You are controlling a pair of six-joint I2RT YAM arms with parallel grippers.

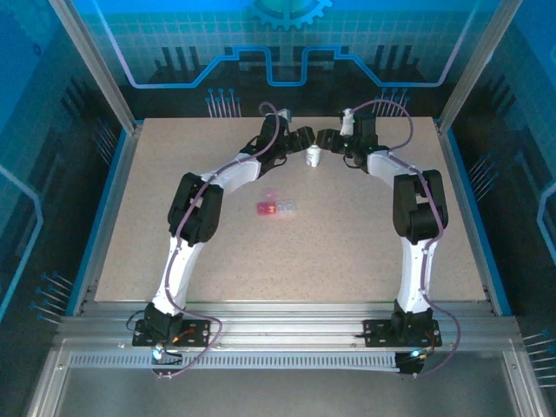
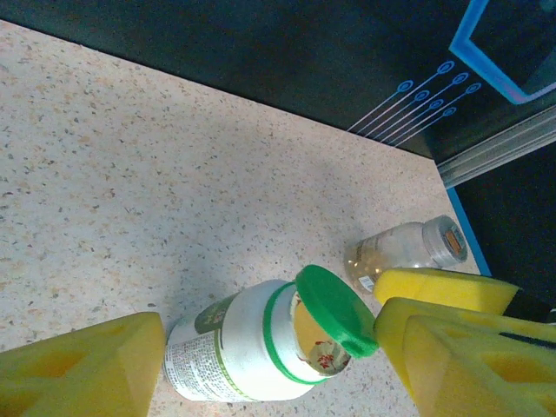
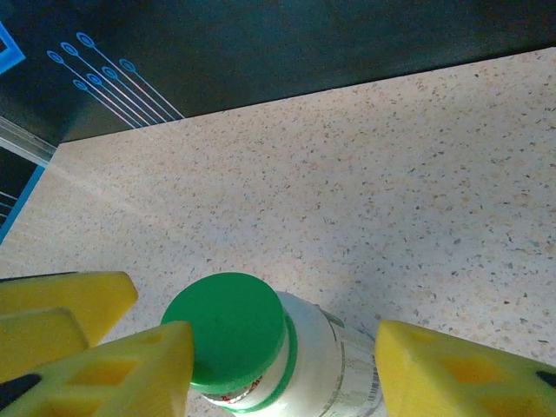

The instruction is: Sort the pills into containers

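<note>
Now your left gripper (image 2: 274, 365) and right gripper (image 3: 285, 356) flank the white bottle (image 2: 230, 347) with wedge-shaped foam pads (image 2: 78, 369), clench impossible to tell, speckled table (image 3: 347, 174) open beyond it.

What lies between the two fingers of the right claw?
The white bottle with its green cap is between the fingers of the right claw, as the right wrist view shows.
</note>
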